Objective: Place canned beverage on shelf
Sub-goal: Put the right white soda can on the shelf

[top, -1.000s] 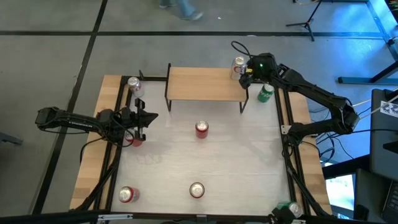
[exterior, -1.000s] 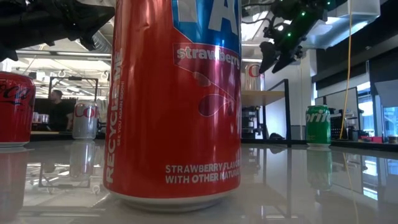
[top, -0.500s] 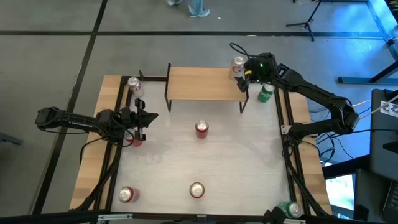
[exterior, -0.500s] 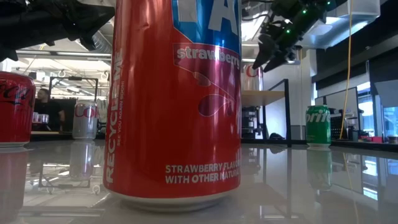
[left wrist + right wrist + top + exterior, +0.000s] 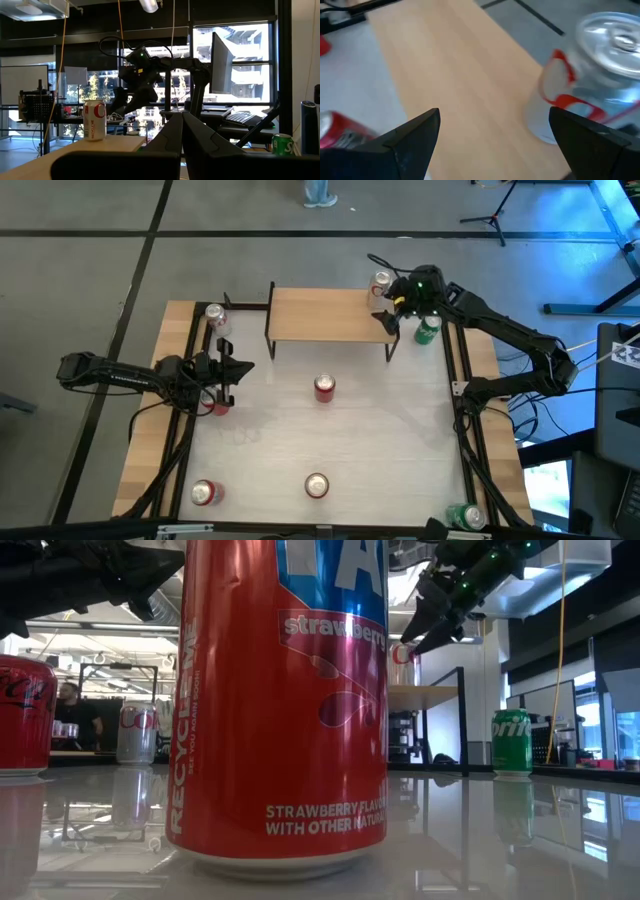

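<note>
The shelf (image 5: pixel 330 314), light wood on thin black legs, stands at the table's far side. A silver-and-red canned beverage (image 5: pixel 381 283) stands upright on its far right corner (image 5: pixel 585 75) (image 5: pixel 94 120). My right gripper (image 5: pixel 386 314) hovers open above the shelf's right end, slanting down, with the can just beyond one finger (image 5: pixel 495 137) (image 5: pixel 428 622). My left gripper (image 5: pixel 243 367) stays shut at the table's left, over a red can (image 5: pixel 218 406) (image 5: pixel 182 127).
A green can (image 5: pixel 428 328) (image 5: pixel 512 741) stands on the table right of the shelf. A red can (image 5: pixel 324 387) (image 5: pixel 285 700) stands mid-table. Other cans: silver (image 5: pixel 213 315) at far left, two (image 5: pixel 205 492) (image 5: pixel 316 485) near the front edge, green (image 5: pixel 462 515) at near right.
My right gripper has swung its fingers toward the table's left, from beside the can to over the shelf's right end, and has stayed open. The can on the shelf has not moved.
</note>
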`<move>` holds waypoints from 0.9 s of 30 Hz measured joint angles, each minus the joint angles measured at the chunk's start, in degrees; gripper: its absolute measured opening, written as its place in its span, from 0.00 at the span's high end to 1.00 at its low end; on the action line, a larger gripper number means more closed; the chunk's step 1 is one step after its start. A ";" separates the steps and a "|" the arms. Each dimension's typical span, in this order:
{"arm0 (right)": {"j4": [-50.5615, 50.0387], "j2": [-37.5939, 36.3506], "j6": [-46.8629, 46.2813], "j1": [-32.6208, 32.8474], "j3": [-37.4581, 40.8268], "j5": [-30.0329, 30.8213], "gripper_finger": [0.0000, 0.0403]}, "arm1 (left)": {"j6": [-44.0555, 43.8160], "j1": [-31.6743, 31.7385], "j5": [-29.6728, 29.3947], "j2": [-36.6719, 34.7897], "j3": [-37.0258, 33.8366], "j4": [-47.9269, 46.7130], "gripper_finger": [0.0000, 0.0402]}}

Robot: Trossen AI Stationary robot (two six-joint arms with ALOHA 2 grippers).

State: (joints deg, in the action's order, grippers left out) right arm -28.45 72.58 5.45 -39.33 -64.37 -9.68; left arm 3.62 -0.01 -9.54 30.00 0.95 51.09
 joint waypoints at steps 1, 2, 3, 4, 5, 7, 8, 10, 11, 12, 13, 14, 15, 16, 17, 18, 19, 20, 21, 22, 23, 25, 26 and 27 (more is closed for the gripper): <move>-0.04 0.00 0.61 0.00 -0.01 -0.72 0.08 | 0.00 -0.01 0.00 -0.01 0.00 -0.01 0.99; -0.04 -0.02 0.95 0.00 -0.01 -1.11 0.08 | 0.00 -0.02 0.00 0.00 0.00 0.00 0.99; -0.04 -0.04 1.14 -0.02 -0.01 -1.09 0.08 | 0.00 0.00 0.00 0.00 0.00 0.00 0.99; -0.10 -0.06 1.19 -0.02 -0.01 -0.40 0.08 | 0.00 -0.01 0.00 0.00 0.00 -0.02 0.99; -0.48 -0.07 1.12 -0.01 -0.06 1.48 0.08 | -0.02 -0.02 0.00 -0.02 0.00 0.00 0.99; -2.29 -0.07 1.15 -0.02 -0.36 7.44 0.08 | -0.02 -0.02 0.00 0.00 0.00 0.00 0.99; -2.94 -0.07 1.27 -0.04 -0.40 10.79 0.08 | -0.02 -0.01 0.00 -0.02 0.00 0.00 0.99; -3.15 -0.07 1.70 -0.09 -0.40 15.92 0.08 | -0.02 -0.01 0.00 0.00 0.00 0.00 0.99; -2.75 0.07 2.10 -0.10 -0.40 17.20 0.08 | 0.01 -0.01 0.00 -0.01 0.00 0.00 0.99; -1.98 0.42 2.43 -0.13 -0.41 17.72 0.08 | 0.02 0.00 0.00 -0.01 0.00 0.00 0.99; -0.99 0.74 2.59 -0.13 -0.45 17.61 0.08 | 0.02 0.00 0.00 -0.02 0.00 0.00 0.99; -0.29 1.13 2.77 -0.11 -0.45 17.21 0.08 | 0.02 -0.02 0.00 0.00 0.00 0.00 0.99; 0.10 1.50 3.12 -0.07 -0.45 16.89 0.08 | 0.00 0.00 0.00 -0.02 0.00 0.00 0.99; 0.62 1.71 3.60 -0.06 -0.45 16.47 0.08 | -0.04 0.00 0.00 0.00 0.00 0.00 0.99; 1.01 1.73 3.79 -0.03 -0.45 16.45 0.08 | -0.04 -0.01 0.00 0.00 0.00 -0.01 0.99; 1.29 1.78 3.83 0.00 -0.45 16.40 0.08 | -0.03 -0.01 0.00 -0.01 0.00 -0.01 0.99; 1.71 1.84 3.83 -0.02 -0.45 16.34 0.08 | -0.01 0.00 0.00 -0.02 0.00 0.00 0.99; 1.98 1.92 3.83 -0.04 -0.45 15.93 0.08 | 0.01 -0.01 0.00 0.00 0.00 0.00 0.99; 1.93 1.98 3.83 -0.07 -0.45 15.33 0.08 | 0.02 0.00 0.00 0.00 0.00 -0.01 0.99; 1.81 2.01 3.86 -0.07 -0.45 14.76 0.08 | 0.00 0.00 0.00 -0.02 0.00 0.00 0.99; 1.80 2.01 3.85 -0.07 -0.45 14.41 0.08 | 0.00 0.00 0.00 -0.01 0.00 -0.02 0.99; 1.64 2.01 3.85 -0.07 -0.45 13.07 0.08 | 0.00 -0.02 0.00 0.00 0.00 -0.02 0.99; 1.49 2.01 3.85 -0.07 -0.45 11.86 0.08 | -0.02 -0.01 0.00 -0.02 0.00 -0.02 0.99; 1.37 2.01 3.82 -0.07 -0.45 10.55 0.08 | 0.00 0.00 0.00 0.00 0.00 -0.02 0.99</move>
State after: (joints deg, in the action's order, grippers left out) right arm -27.08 74.59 9.27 -39.40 -64.82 0.87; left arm 3.62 -0.02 -9.54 29.99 0.95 51.07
